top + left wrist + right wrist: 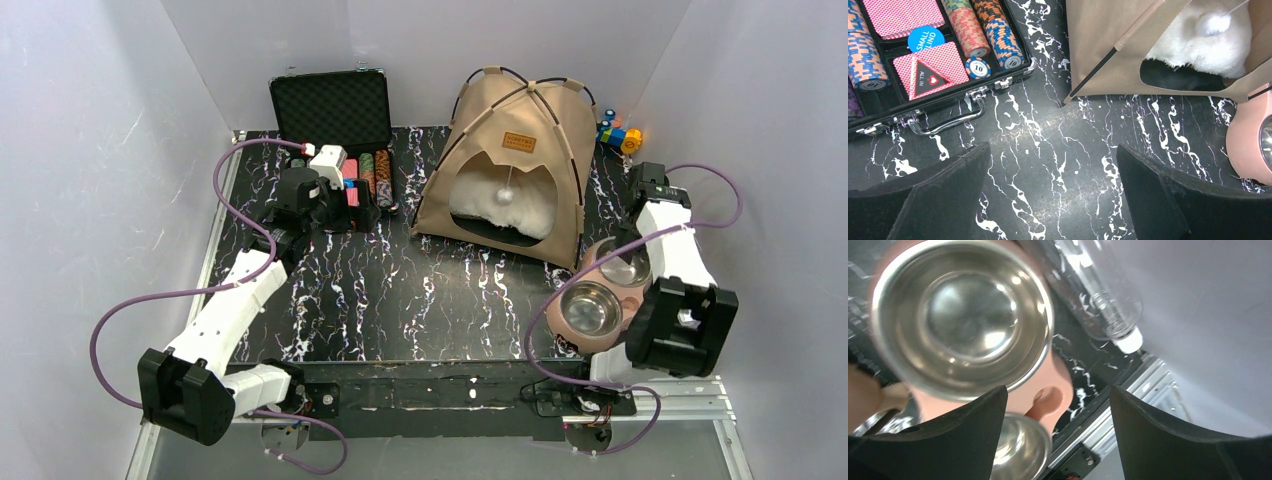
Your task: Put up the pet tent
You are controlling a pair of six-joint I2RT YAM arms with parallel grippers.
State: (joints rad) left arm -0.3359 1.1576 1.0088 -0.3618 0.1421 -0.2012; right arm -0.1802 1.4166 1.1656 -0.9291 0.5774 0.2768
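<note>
Left wrist: pet tent (1098, 40) beyond parted jaws

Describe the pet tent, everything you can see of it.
The pet tent stands erected at the back of the marbled black table, right of centre. It is tan canvas, dome-shaped, stretched over thin black poles that cross at the top. A small brown label patch sits above the cat-head-shaped doorway, which faces the front. A white pom-pom hangs in the opening; a fluffy cream cushion lies inside. Its front right corner is close beside the pink bowl stand; contact is unclear.
</note>
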